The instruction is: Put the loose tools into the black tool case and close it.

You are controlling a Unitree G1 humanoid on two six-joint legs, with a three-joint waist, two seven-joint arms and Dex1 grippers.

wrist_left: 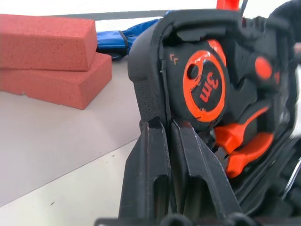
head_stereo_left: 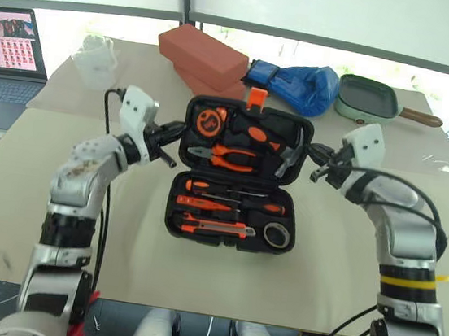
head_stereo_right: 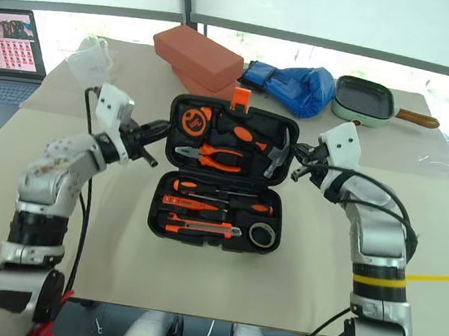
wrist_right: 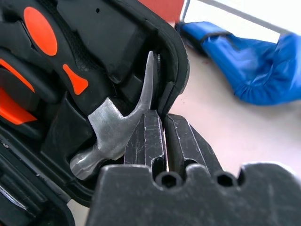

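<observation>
The black tool case [head_stereo_left: 228,242] lies open on the table's middle, its lid [head_stereo_left: 295,127] tilted up off the surface with the orange latch [head_stereo_left: 256,98] at its far edge. In the near half lie two black-and-orange screwdrivers [head_stereo_left: 206,188], a thin orange screwdriver [head_stereo_left: 204,203] and the utility knife [head_stereo_left: 213,229]. The lid holds a tape measure [wrist_left: 204,84], pliers [head_stereo_left: 226,157] and a hammer [wrist_right: 113,127]. My left gripper [head_stereo_left: 179,133] is shut on the lid's left rim. My right gripper [head_stereo_left: 309,152] is shut on its right rim beside the hammer's claw.
Two red bricks [head_stereo_left: 203,55], a blue glove [head_stereo_left: 296,84] and a green pan [head_stereo_left: 367,98] sit behind the case. A clear plastic cup [head_stereo_left: 94,58] and a laptop [head_stereo_left: 7,59] are at the far left.
</observation>
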